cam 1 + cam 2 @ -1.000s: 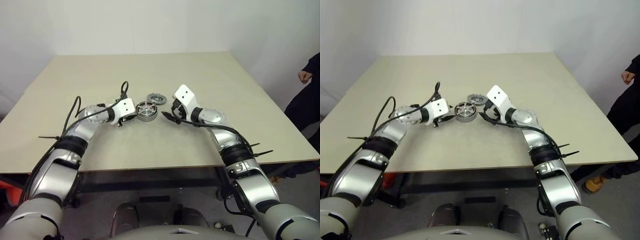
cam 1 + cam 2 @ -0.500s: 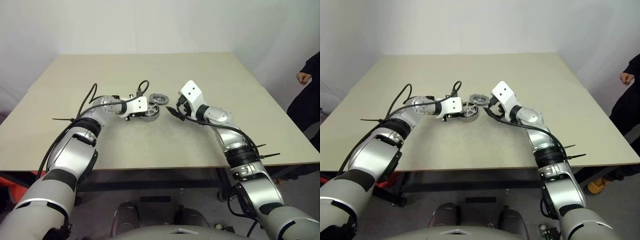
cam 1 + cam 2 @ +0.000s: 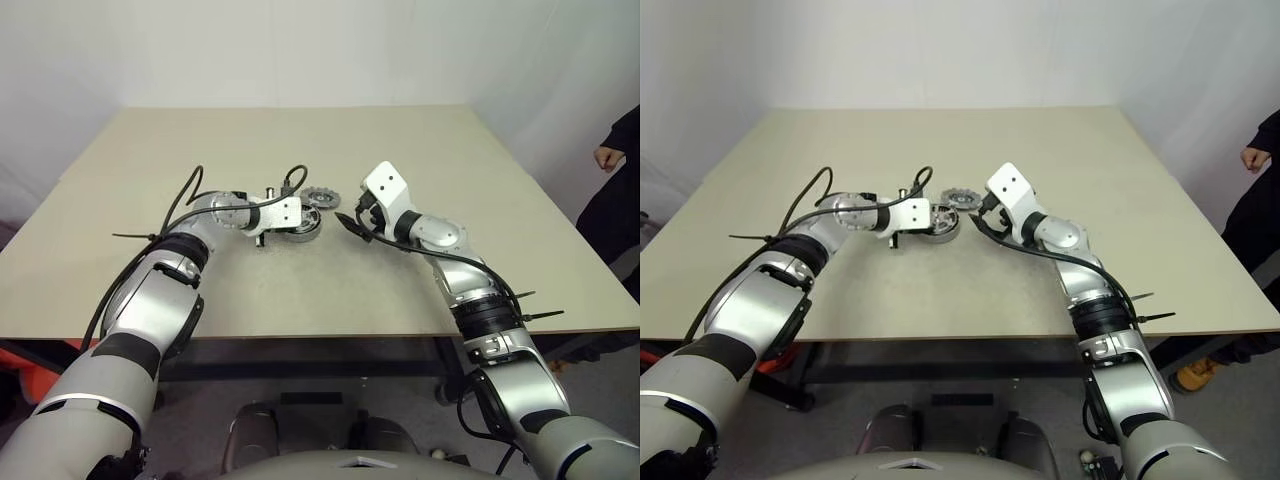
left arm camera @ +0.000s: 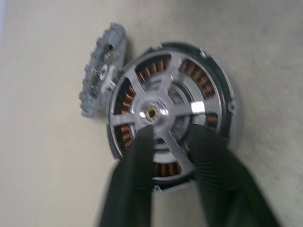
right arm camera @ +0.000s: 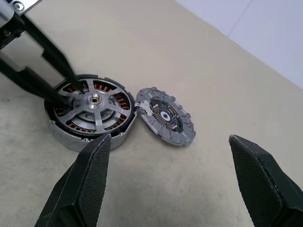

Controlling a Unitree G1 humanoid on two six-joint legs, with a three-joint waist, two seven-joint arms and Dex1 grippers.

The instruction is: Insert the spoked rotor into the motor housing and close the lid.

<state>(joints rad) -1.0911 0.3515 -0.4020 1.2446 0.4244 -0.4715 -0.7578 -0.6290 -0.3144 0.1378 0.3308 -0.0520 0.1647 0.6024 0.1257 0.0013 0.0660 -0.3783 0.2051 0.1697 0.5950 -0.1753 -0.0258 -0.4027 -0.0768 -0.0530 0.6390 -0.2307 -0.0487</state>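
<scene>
The motor housing, a dark ring with copper windings, lies on the table. The shiny spoked rotor sits inside it. In the left wrist view, my left gripper is closing on one spoke of the rotor, with a black finger on each side. The lid, dark grey with a notched rim, leans tilted against the housing's far-right side. My right gripper hangs open just right of the housing, with nothing between its fingers.
The parts sit near the middle of a wide beige table. A person in dark clothing stands beyond its right edge. White walls rise behind the table.
My left gripper has moved right onto the housing and is closing on a rotor spoke. The right arm has stayed put and open.
</scene>
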